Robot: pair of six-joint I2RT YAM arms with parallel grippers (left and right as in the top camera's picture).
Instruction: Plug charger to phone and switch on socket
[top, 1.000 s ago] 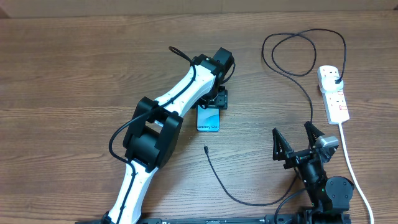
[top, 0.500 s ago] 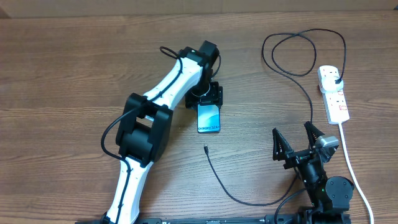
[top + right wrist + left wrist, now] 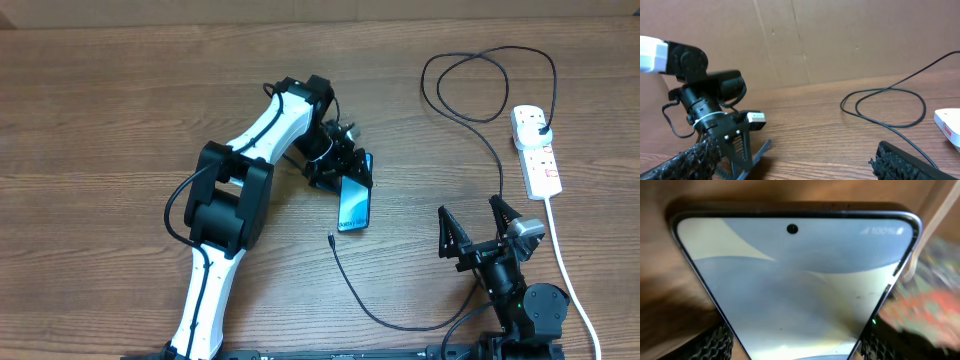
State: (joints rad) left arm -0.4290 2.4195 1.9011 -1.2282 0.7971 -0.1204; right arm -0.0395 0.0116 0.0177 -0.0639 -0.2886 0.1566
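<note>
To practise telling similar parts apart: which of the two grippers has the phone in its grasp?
The left gripper, on the white arm: the phone sits clamped in it. The right gripper stands open, holding nothing.

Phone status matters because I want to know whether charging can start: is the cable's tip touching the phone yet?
Apart. The overhead view shows a strip of bare table between the cable's tip and the phone.

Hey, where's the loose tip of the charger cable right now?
In the overhead view, the charger tip lies loose on the table near the centre, just left of the near end of the phone.
</note>
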